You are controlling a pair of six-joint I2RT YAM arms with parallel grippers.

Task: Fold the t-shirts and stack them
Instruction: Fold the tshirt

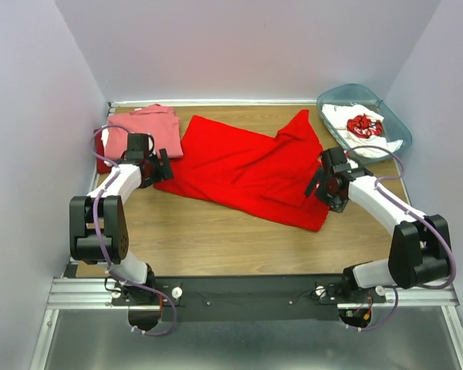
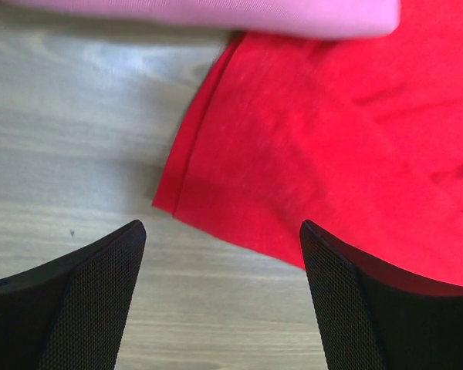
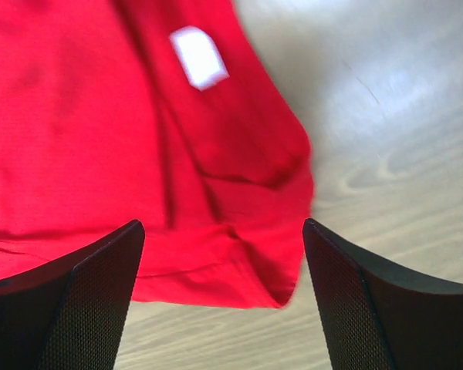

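A bright red t-shirt (image 1: 247, 166) lies spread and rumpled across the middle of the table. A folded salmon-pink t-shirt (image 1: 143, 127) lies at the back left on a darker red one (image 1: 102, 163). A white t-shirt with red print (image 1: 360, 125) sits in the teal bin. My left gripper (image 1: 163, 166) is open and empty over the red shirt's left corner (image 2: 174, 202). My right gripper (image 1: 324, 185) is open and empty over the shirt's right edge (image 3: 285, 262), near its white label (image 3: 198, 56).
The translucent teal bin (image 1: 395, 123) stands at the back right corner. Purple walls close in the table on three sides. Bare wooden table (image 1: 216, 239) lies between the shirt and the arm bases.
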